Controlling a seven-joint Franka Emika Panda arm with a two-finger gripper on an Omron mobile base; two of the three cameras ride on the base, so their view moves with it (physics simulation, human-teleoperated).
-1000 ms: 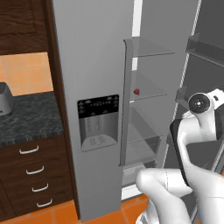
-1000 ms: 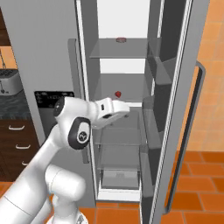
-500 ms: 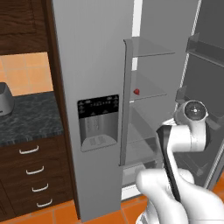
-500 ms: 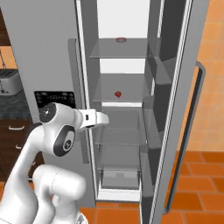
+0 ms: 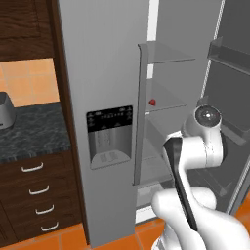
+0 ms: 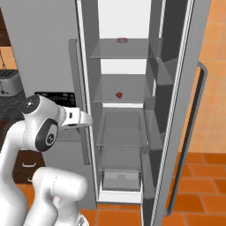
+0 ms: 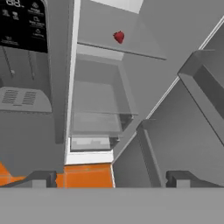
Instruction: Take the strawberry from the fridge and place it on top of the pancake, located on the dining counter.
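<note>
The fridge (image 6: 132, 110) stood with its right door swung wide, its left door with the black dispenser panel (image 5: 110, 134) closed; the strawberry (image 6: 118, 94) lay on the second glass shelf (image 6: 121, 99) down, a small red shape toward the middle of that shelf, with another small object (image 6: 122, 40) on the shelf above that was too small to identify; the tool (image 7: 111, 177) was spread wide and carried nothing, its two dark fingertips (image 7: 41, 178) showing far apart at the bottom of the hand view, with orange floor tiles (image 7: 87, 174) and the lower fridge drawer (image 7: 94, 116) between them; in the right base view the hand (image 6: 77, 119) pointed toward the open compartment from just outside its left edge, level with the shelf below the berry

The relation the reach turned on: the strawberry (image 7: 118, 36) lay above and deeper than the tool, high in the hand view and slightly right of centre between the fingers, so the tool was aimed too low, at the drawer region; the hand probably needed to rise and tip upward, then advance into the compartment over the lip of the berry's shelf; the berry looked roughly as tall as wide, so no long axis could be judged; the closed left door's edge (image 5: 139, 112) stood close beside the path on the tool's left
</note>
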